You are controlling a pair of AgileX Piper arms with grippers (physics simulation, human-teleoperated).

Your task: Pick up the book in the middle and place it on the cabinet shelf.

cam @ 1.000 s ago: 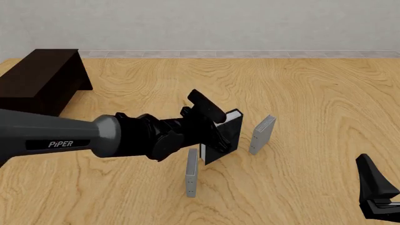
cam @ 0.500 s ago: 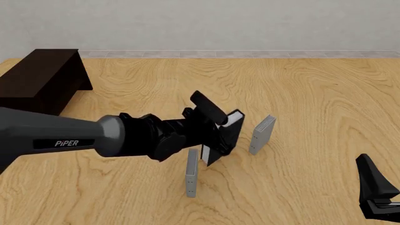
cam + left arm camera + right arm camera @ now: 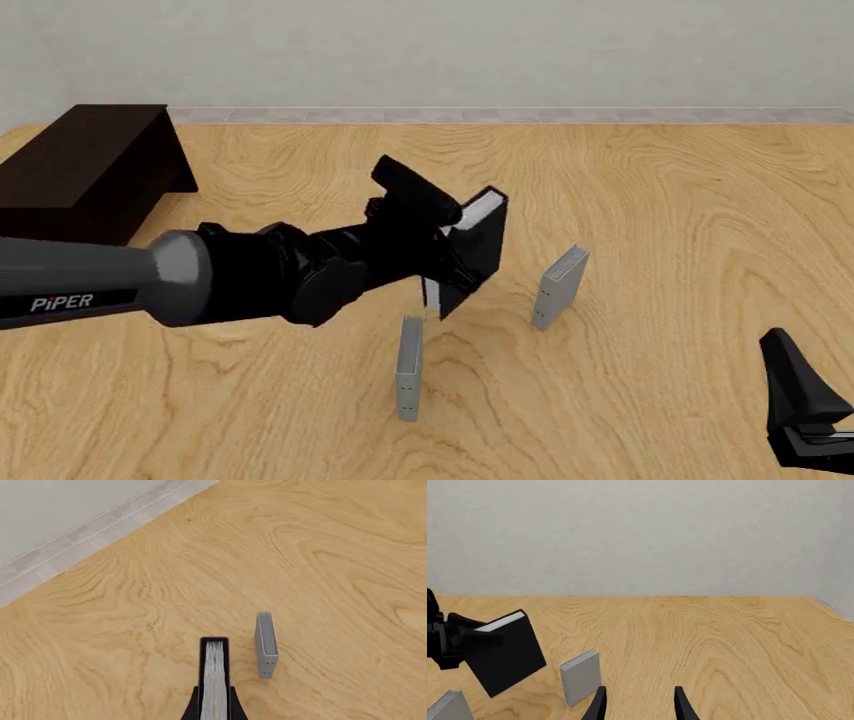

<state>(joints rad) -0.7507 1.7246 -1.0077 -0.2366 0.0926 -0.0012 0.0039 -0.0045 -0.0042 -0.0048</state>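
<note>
Lifted since a moment ago, the book (image 3: 475,246) now hangs clear of the table (image 3: 667,200) in the front view, higher and tilted, where earlier it sat lower between the two grey books. From the front, the left gripper (image 3: 447,250) pinches the book by its near edge, white pages showing along the top. One grey book (image 3: 410,368) stands just below and nearer, the other grey book (image 3: 561,287) stands just to the right, both upright on the wood and apart from the black one. The cabinet (image 3: 80,170) sits far off at the left back of the table, well apart from the book. The right gripper (image 3: 814,425) rests low at the right corner. Looking along the left wrist, the book (image 3: 214,677) runs straight out from between the fingers (image 3: 191,711), pages facing the camera, pressed on both covers, with a grey book (image 3: 265,644) standing beside it on the table below. Looking along the right wrist, the right gripper (image 3: 638,705) has its fingers spread with nothing between them; beyond, the book (image 3: 507,652) floats tilted above the wood, a grey book (image 3: 580,676) near it, another (image 3: 450,707) at the corner.
</note>
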